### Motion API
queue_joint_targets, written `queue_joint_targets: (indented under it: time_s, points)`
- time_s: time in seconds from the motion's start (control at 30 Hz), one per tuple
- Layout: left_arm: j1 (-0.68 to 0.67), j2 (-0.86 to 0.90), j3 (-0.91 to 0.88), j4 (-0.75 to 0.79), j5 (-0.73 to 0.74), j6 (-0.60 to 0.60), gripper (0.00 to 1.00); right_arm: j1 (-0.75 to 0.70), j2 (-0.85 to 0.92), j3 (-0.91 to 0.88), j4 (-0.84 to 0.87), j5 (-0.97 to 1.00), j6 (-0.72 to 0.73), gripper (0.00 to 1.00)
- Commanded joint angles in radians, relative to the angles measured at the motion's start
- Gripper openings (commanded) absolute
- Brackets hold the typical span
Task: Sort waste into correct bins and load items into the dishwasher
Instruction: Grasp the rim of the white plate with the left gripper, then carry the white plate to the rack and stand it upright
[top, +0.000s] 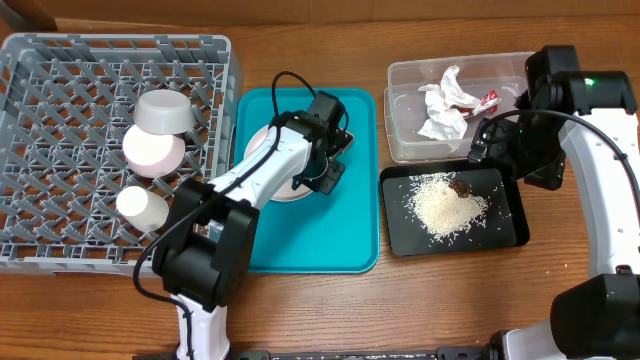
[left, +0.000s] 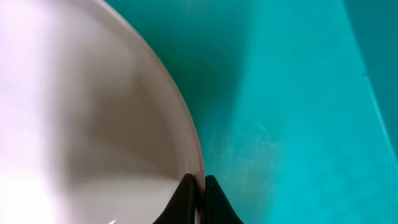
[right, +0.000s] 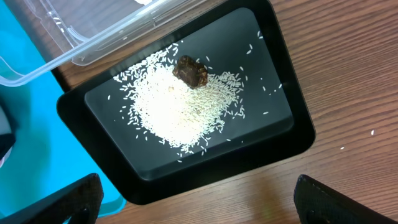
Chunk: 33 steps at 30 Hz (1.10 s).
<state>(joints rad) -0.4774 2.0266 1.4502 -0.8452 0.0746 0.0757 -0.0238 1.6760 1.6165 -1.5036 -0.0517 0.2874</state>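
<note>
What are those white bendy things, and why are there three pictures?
They are two robot arms. One picture looks down from above the table; the other two come from little cameras on the arms' wrists. The left end effector, the arm's pinching part, is shut on the rim of a white plate over a teal tray. The right end effector is open and empty above a black tray of rice. A grey rack holds a bowl, a saucer and a cup. A clear tub holds a napkin and a red wrapper.
</note>
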Motion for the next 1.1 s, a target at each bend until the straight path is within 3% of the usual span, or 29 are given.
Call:
queue_joint_targets:
  time_s: [0.0,0.37,0.8,1.07]
  points:
    - [0.002,-0.097,0.054,-0.021,0.019,-0.050,0.04,0.000,-0.033,0.007,0.002,0.006,-0.003,1.00]
    - [0.111,-0.356,0.140,-0.060,0.047,-0.146,0.04,0.000,-0.033,0.007,-0.001,0.006,-0.003,1.00]
    - [0.464,-0.396,0.139,-0.067,0.569,-0.122,0.04,0.000,-0.033,0.007,-0.002,0.006,-0.003,1.00]
    - [0.600,-0.354,0.135,-0.093,0.713,-0.100,0.04,0.000,-0.033,0.007,-0.002,0.005,-0.003,1.00]
